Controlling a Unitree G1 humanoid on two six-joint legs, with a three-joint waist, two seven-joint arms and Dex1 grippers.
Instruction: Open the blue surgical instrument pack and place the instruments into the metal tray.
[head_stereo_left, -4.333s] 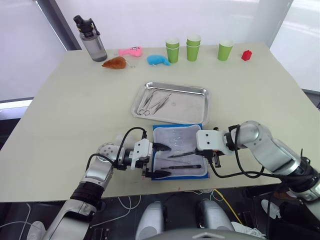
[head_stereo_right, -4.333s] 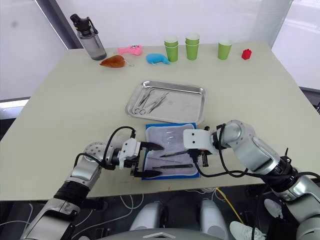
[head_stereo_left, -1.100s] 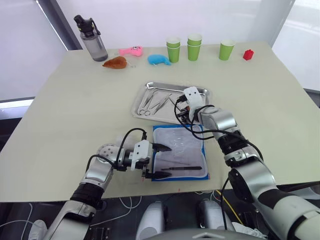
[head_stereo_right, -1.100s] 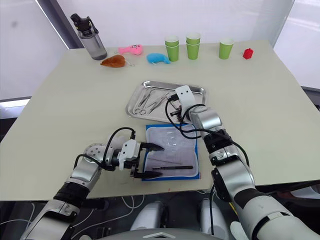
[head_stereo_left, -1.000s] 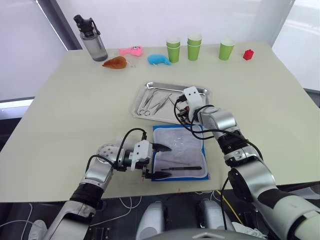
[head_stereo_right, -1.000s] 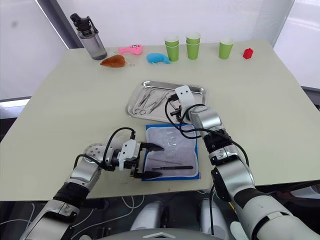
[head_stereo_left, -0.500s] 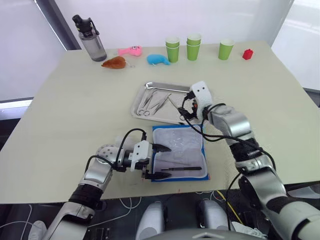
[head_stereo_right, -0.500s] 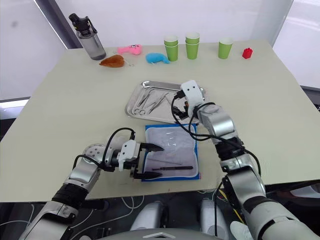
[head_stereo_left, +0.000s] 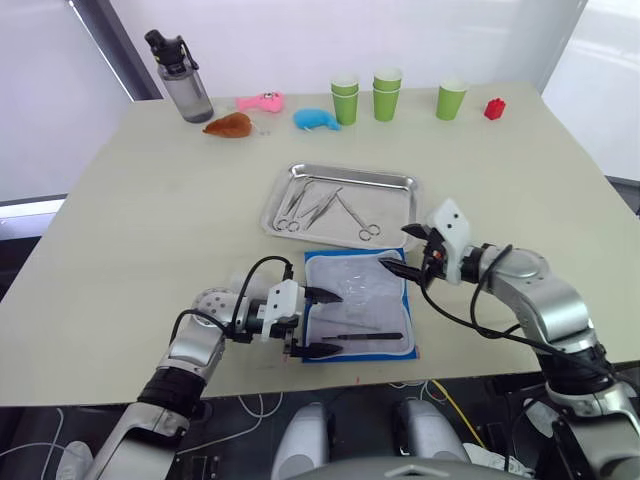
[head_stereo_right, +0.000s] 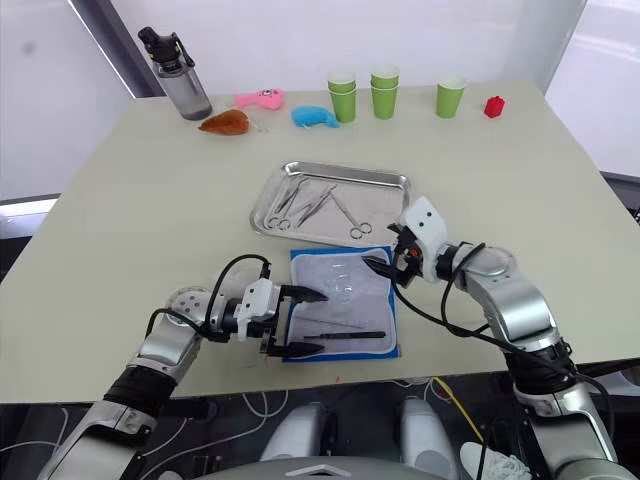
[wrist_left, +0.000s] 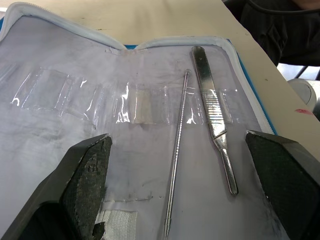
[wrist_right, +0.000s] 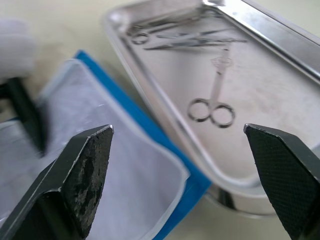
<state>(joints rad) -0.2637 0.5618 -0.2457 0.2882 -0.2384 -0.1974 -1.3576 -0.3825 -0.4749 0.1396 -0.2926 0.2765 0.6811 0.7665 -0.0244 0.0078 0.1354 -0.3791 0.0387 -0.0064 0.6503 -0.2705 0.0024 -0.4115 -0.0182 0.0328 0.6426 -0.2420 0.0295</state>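
Note:
The blue surgical instrument pack (head_stereo_left: 360, 290) lies open near the table's front edge, white lining up. In it lie two instruments, a flat silver handle (wrist_left: 215, 115) and a thin probe (wrist_left: 177, 150). My left gripper (head_stereo_left: 335, 322) rests open at the pack's left edge, one finger either side of those two. Behind the pack is the metal tray (head_stereo_left: 350, 172), holding ring-handled scissors (head_stereo_left: 357, 220) and more slender instruments (head_stereo_left: 305, 205). My right gripper (head_stereo_left: 402, 248) hovers open and empty over the pack's far right corner, just in front of the tray.
Along the back edge stand a grey bottle (head_stereo_left: 185, 80), an orange toy (head_stereo_left: 230, 125), a pink toy (head_stereo_left: 262, 101), a blue whale toy (head_stereo_left: 316, 119), five green cups (head_stereo_left: 387, 95) and a small red block (head_stereo_left: 492, 109). Bare tabletop lies left and right of the tray.
My right gripper has opened and drawn back from over the tray to the pack's far right corner. A pair of scissors now lies in the tray. The left gripper has not moved.

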